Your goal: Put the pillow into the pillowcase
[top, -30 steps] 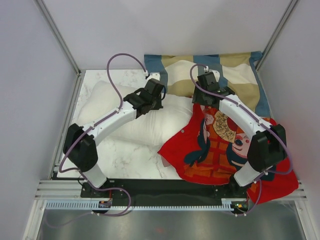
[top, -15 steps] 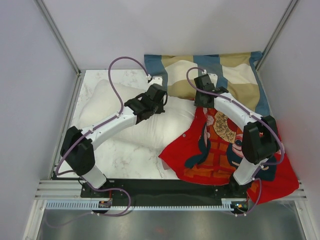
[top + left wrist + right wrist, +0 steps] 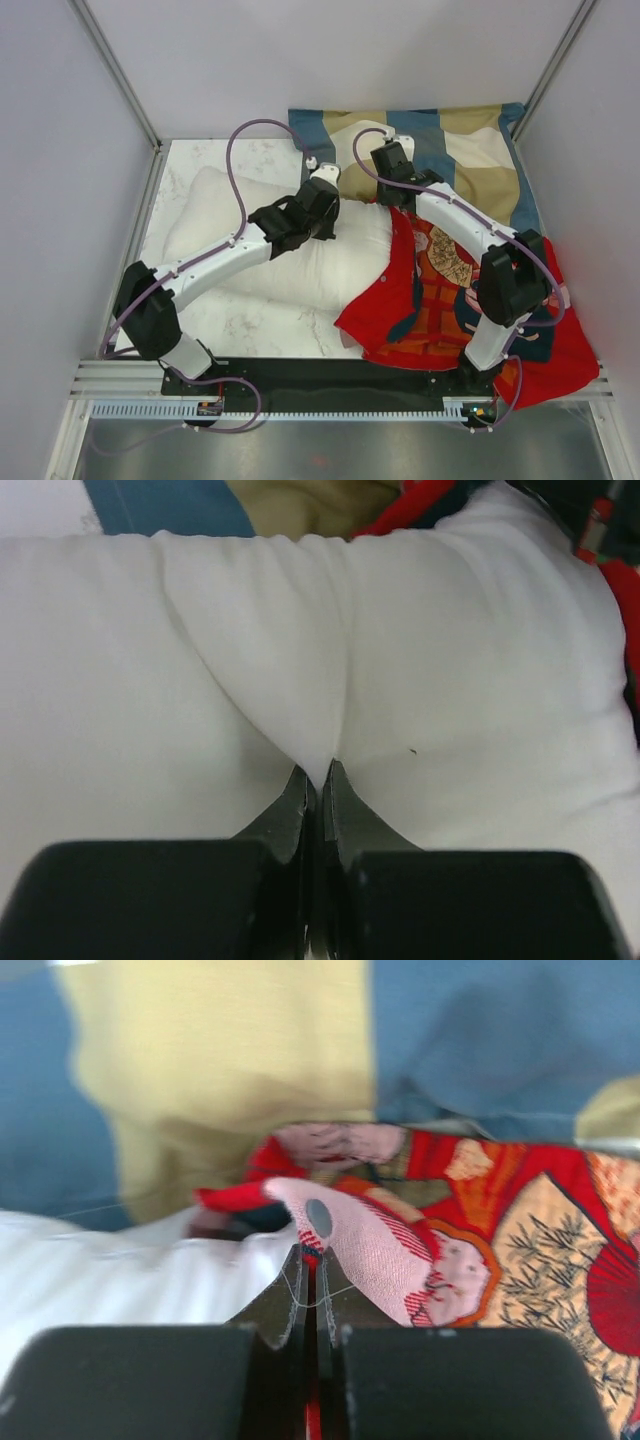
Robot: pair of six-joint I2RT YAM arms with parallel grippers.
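Note:
The plump white pillow (image 3: 270,240) lies across the marble table, its right end against the red printed pillowcase (image 3: 450,300). My left gripper (image 3: 322,215) is shut on a pinched fold of the pillow (image 3: 330,680), which fills the left wrist view. My right gripper (image 3: 385,180) is shut on the upper left edge of the pillowcase (image 3: 480,1220), where the dull pink inside folds over the jaws. The pillow's end (image 3: 120,1270) shows just left of that edge. The case's lower part hangs over the table's front right.
A blue, tan and cream checked pillow (image 3: 470,150) leans at the back right, just behind both grippers. Grey walls enclose the table on the left, back and right. The marble top (image 3: 250,320) shows in front of the white pillow.
The right gripper has moved left and back and closed on the pillowcase edge, pulling it toward the pillow's end. The left arm has carried its pinch of pillow rightward.

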